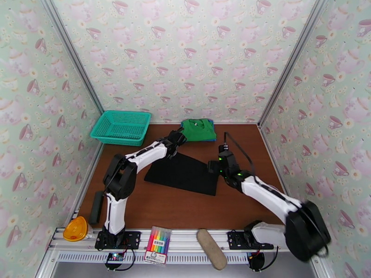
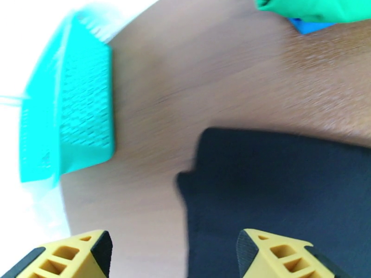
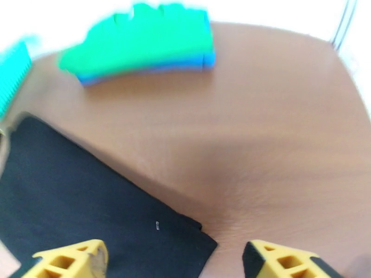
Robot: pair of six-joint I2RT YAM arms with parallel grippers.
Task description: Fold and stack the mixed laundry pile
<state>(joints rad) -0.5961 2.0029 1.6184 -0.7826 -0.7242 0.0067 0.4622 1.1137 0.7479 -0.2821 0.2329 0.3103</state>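
A brown wooden table (image 1: 185,209), walled in teacup-patterned paper, carries the laundry. The black garment (image 1: 183,173) lies spread flat at the table's middle as a slanted rectangle. A teal mesh basket (image 1: 121,127) sits at the far left corner. Beside it, at the back edge, the green garment (image 1: 199,129) rests folded on top of the blue garment (image 3: 185,65), whose edge peeks out underneath. The left gripper (image 1: 180,136) hovers by the black garment's far left corner. In the left wrist view its yellow fingers (image 2: 273,255) stand wide apart with nothing between them. The right gripper (image 1: 215,164) hangs over the garment's right edge, jaws likewise spread and empty, as its wrist view shows above the cloth's corner. Along the near rail lie a beige oblong object (image 1: 211,249), a pack of coloured markers (image 1: 158,245) and an orange object (image 1: 76,229).
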